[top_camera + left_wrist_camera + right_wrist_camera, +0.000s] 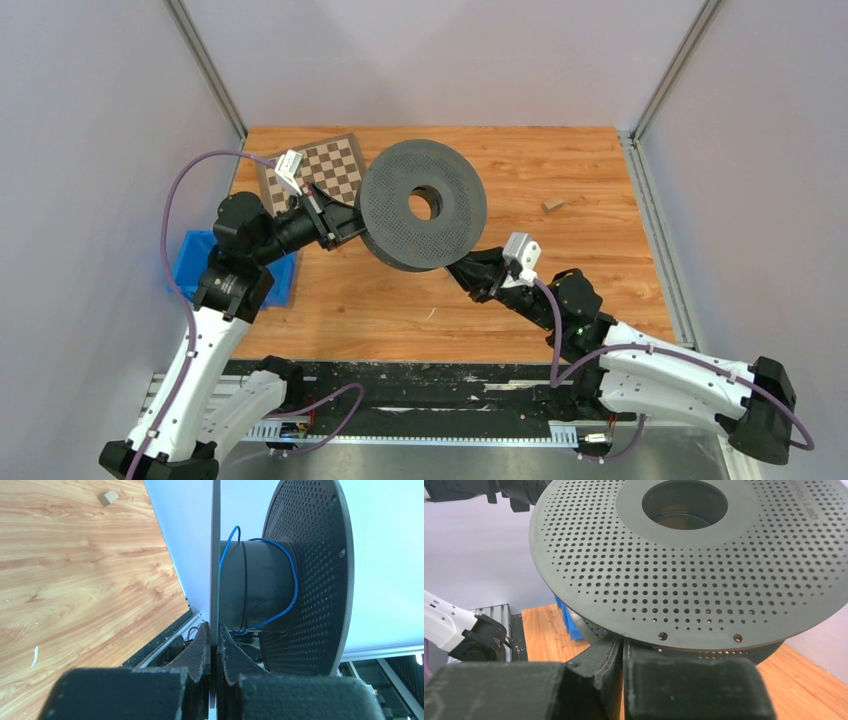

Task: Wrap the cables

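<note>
The dark grey two-disc spool (pixel 390 230) hangs tilted above the table between both grippers. My left gripper (pixel 345 222) is shut on the thin rim of one disc (pixel 215 555), its jaws (pixel 215 630) pressed on either side of it. The blue cable (pixel 294 580) runs in a loose loop around the hub (pixel 260 585) and drops to a kink below it. My right gripper (pixel 462 270) sits at the spool's lower edge. In the right wrist view its jaws (pixel 624 642) are shut under the perforated disc (pixel 674 570), with a spot of blue cable (pixel 656 648) at their tips.
A chessboard (pixel 335 168) lies at the back left of the wooden table, partly under the left arm. A blue bin (pixel 195 262) stands across the table's left edge. A small wooden block (pixel 552 204) lies at the back right, also in the left wrist view (pixel 108 497).
</note>
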